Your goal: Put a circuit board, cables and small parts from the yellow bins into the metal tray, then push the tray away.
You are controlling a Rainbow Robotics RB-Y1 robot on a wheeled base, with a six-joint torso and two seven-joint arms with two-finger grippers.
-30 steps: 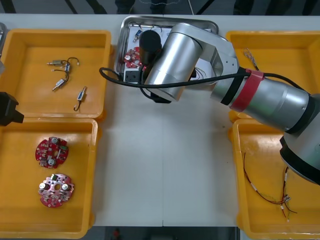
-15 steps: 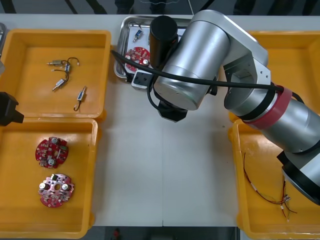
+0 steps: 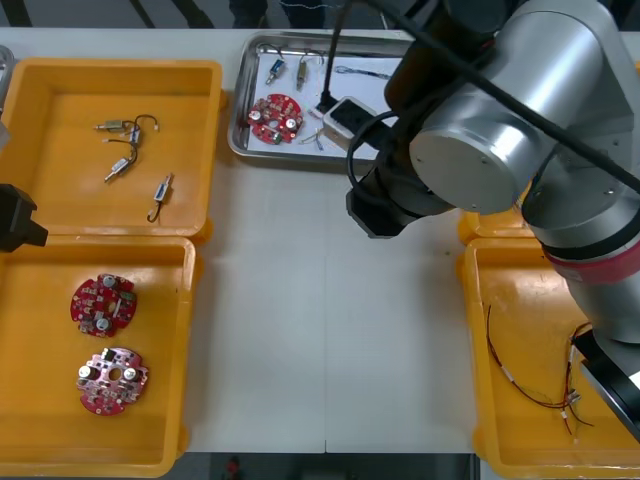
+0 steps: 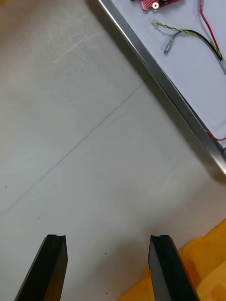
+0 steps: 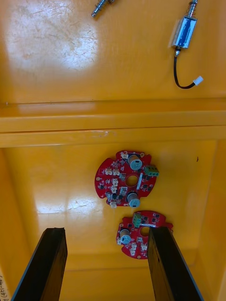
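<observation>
Light table (image 3: 320,330), bare at centre, with bins down both sides. The metal tray (image 3: 290,160) sits at the far middle and already holds a circuit board (image 3: 275,117), cables (image 4: 188,33) and small parts (image 3: 275,68), so loading appears done and the right arm is rising and drawing back, with no push under way. The right gripper (image 4: 107,237) hangs over bare table on the near side of the tray, close to its rim but not touching it. Its fingers (image 4: 54,263) stand wide apart, holding nothing. For a clean push it should come down until the fingers are level with the rim. They should meet the rim near the middle of its near side, square on, so the tray slides straight and does not swing. A slow, steady drive is advised, since the loose contents may shift on the smooth white floor of the tray. The left gripper (image 5: 107,229) is parked at the left side above a yellow bin (image 5: 113,127) holding two boards (image 5: 126,181), fingers spread wide and empty.
</observation>
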